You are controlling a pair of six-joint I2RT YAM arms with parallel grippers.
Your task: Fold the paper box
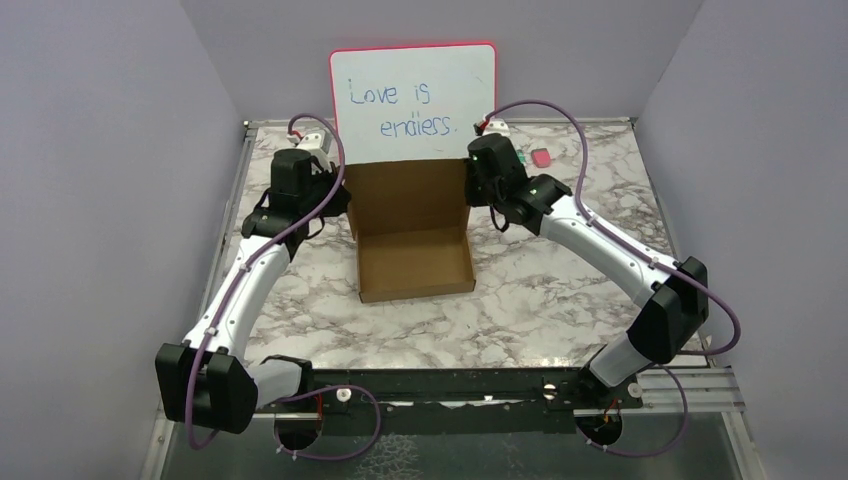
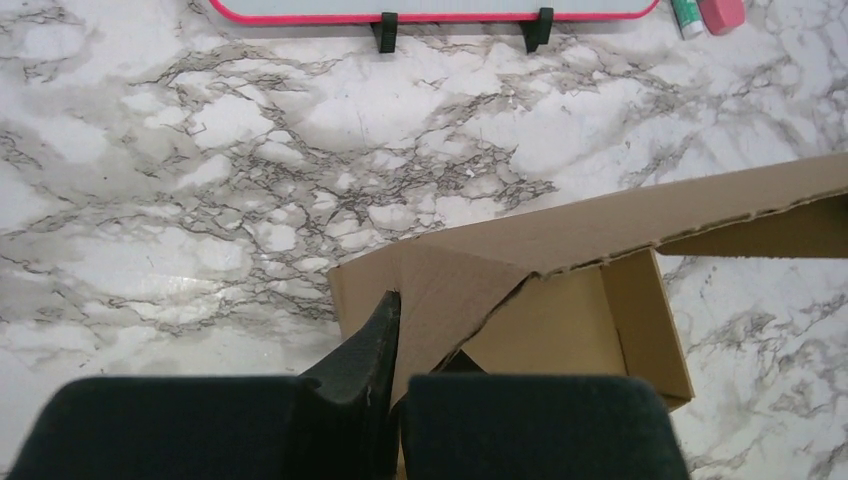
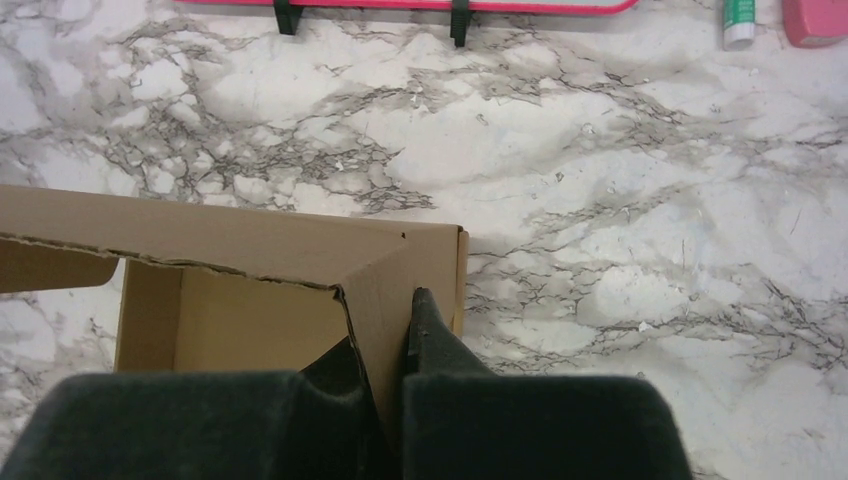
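Now the paper box [image 1: 413,262] sits open in the middle of the marble surface [image 1: 560,290], its lid panel upright. The left hand [image 2: 398,325] and right hand [image 3: 385,325] each pinch tight on a rear corner's cardboard. Behind stands the pink-framed whiteboard [image 1: 413,100].

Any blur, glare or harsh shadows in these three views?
Top view: even light, sharp, whiteboard writing readable, soft shading inside the paper box. Left wrist: marble table crisp, left pincer dark and featureless. Right wrist: likewise, right pincer dark; no glare.
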